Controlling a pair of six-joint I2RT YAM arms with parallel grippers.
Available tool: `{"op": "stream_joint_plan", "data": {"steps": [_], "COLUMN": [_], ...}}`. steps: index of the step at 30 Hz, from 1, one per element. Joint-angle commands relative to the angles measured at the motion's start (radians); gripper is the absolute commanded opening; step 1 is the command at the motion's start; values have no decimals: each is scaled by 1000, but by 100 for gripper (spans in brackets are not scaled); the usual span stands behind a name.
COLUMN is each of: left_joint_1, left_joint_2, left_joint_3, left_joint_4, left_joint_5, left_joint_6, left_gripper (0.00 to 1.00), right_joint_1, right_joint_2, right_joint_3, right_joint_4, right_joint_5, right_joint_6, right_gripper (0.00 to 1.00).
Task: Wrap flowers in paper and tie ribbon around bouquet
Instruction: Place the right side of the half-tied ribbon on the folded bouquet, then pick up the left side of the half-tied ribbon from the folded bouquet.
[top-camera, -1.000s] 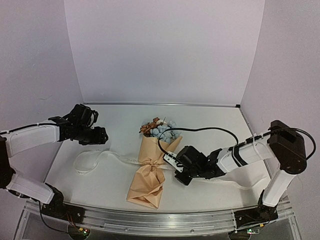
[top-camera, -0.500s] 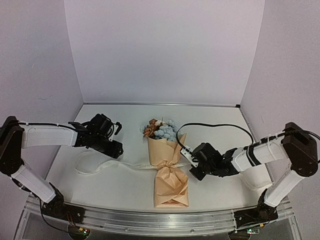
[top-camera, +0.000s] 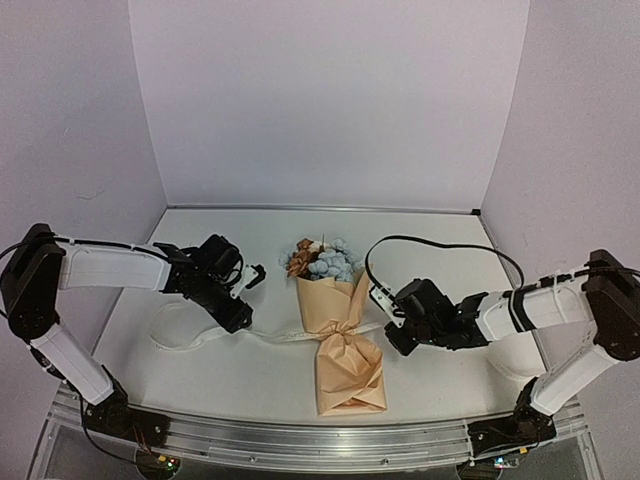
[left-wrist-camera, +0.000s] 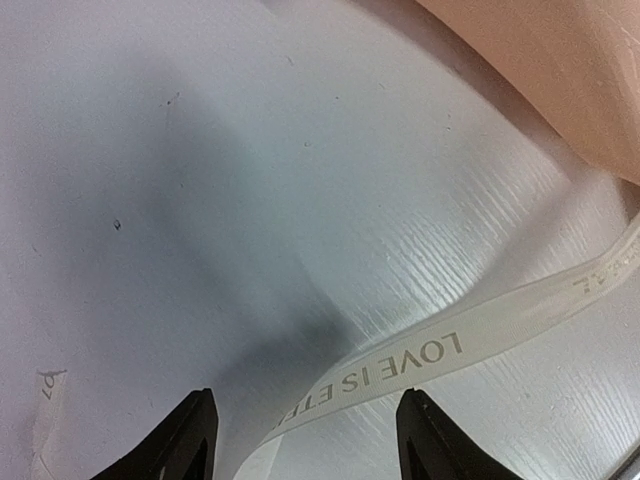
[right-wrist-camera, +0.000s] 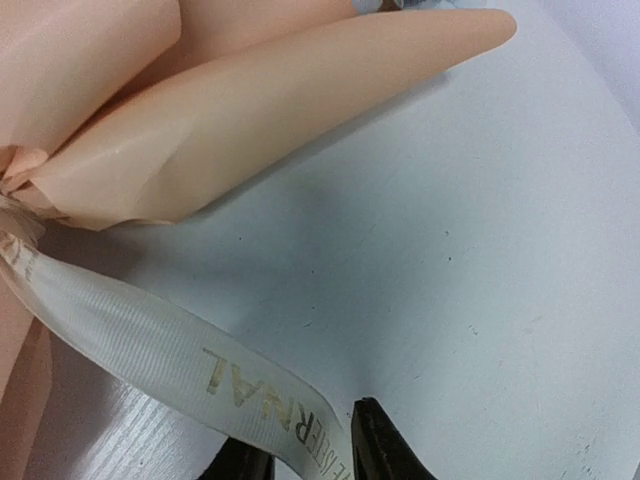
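Table top, one moment. The bouquet (top-camera: 340, 320) now lies nearly square to the table's (top-camera: 200, 230) near edge, a little right of centre, with the flowers (top-camera: 322, 260) pointing at the far edge and the paper (top-camera: 348, 375) flaring toward the near edge. A second ago it leaned with its foot toward the near-left and sat further left, so it has swung straight and slid right. The ribbon (top-camera: 280, 337) crosses its pinched waist. Its left run trails flat across the table to a slack loop near the left edge. The right gripper (top-camera: 385, 322), just right of the waist, has drawn back rightward. Its fingers (right-wrist-camera: 385, 445) stand narrow, with the ribbon's lettered end passing between them, and it looks pinched. The left gripper (top-camera: 248, 298) has come in from the far-left side and hangs low over the left run, fingers (left-wrist-camera: 195, 445) wide, straddling the strip but not closed on it. Judgement: wrapping is done and the waist is cinched. One end is secured and the other is about to be taken, so the tie is still unfinished.
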Motion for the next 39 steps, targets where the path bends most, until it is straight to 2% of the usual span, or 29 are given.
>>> {"op": "stream_joint_plan", "data": {"steps": [1, 6, 8, 12, 18, 23, 26, 29, 32, 39], "left_joint_1": [-3, -3, -3, -3, -1, -1, -1, -2, -1, -2], "left_joint_2": [-77, -121, -95, -33, -1, 59, 88, 99, 77, -92], "left_joint_3": [-11, -68, -73, -70, -92, -92, -95, -95, -95, -63], "left_joint_4": [-64, -34, -20, 12, 72, 102, 121, 133, 148, 231], "left_joint_5": [7, -12, -20, -13, 9, 11, 11, 11, -5, 51], "left_joint_6": [196, 297, 321, 359, 405, 416, 419, 420, 417, 345], "left_gripper": [63, 63, 63, 60, 56, 49, 36, 13, 1, 0], "right_joint_1": [-8, -28, -38, -52, -97, -139, -161, -184, -202, -246], "right_joint_2": [-73, -138, -167, -225, -301, -339, -357, -378, -400, -418], "right_joint_3": [-3, -10, -16, -31, -87, -129, -151, -175, -192, -210], "right_joint_4": [-26, -65, -77, -111, -148, -172, -181, -196, -220, -306], "right_joint_5": [-12, -25, -35, -68, -90, -118, -127, -133, -131, -136], "right_joint_6": [12, 13, 20, 27, 63, 79, 104, 122, 126, 137], "right_gripper": [35, 54, 66, 79, 82, 84, 84, 84, 84, 84]}}
